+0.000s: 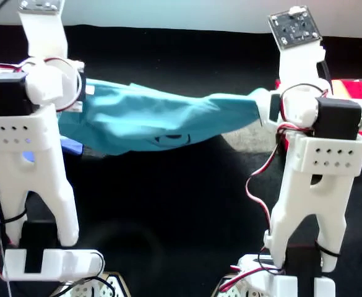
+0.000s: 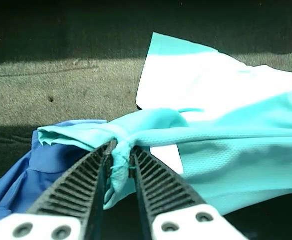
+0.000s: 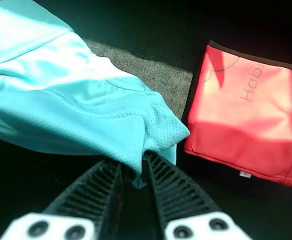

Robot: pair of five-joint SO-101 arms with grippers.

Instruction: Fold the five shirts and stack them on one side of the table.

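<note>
Two pinch points: left gripper [image 2: 120, 150] and right gripper [image 3: 132, 167] each closed on one end of the teal shirt [image 1: 162, 114], slung across the upper frame. Light, limp, probably slippery; grip bunched edges.

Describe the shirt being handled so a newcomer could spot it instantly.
Over the dark table, the teal shirt is stretched from the left tool to the right tool, each pinching one end. The blue shirt under its left end and the folded red shirt by its right end lie on the table; only the teal one is gripped.
</note>
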